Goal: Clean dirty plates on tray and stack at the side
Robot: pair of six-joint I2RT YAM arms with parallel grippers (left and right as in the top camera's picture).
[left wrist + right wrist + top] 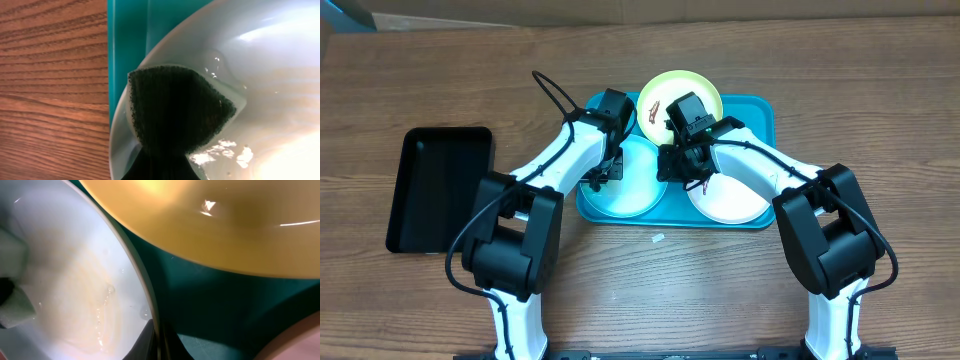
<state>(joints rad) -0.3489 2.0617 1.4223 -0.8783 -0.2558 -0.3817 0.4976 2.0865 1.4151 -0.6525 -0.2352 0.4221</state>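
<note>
Hidden: left end effector point(603, 178) fingers not visible in its own wrist view, where a dark green sponge point(175, 110) fills the spot. Right arm covers part of the yellow-green plate point(665, 85) and the far rim of the white plate point(735, 200). A pale block at the left edge of the right wrist view is cut off; cannot identify it.

Turquoise tray point(755, 110), mid counter point(820, 60), holds all three plates. Yellow-green sits at its far edge with a reddish-brown smear point(653, 106), bluish-white plate point(625, 195) at the near left corner, white at the near right. Water beads on the bluish-white plate. Black tray point(440, 190) near the counter's left edge. Small white scrap point(658, 238) just off the tray's near edge.

Left arm reaches in from the left, end effector closed on the sponge, which is pressed onto the bluish-white plate's left rim. Right end effector point(160, 342) is pinched narrow on that plate's right rim.
</note>
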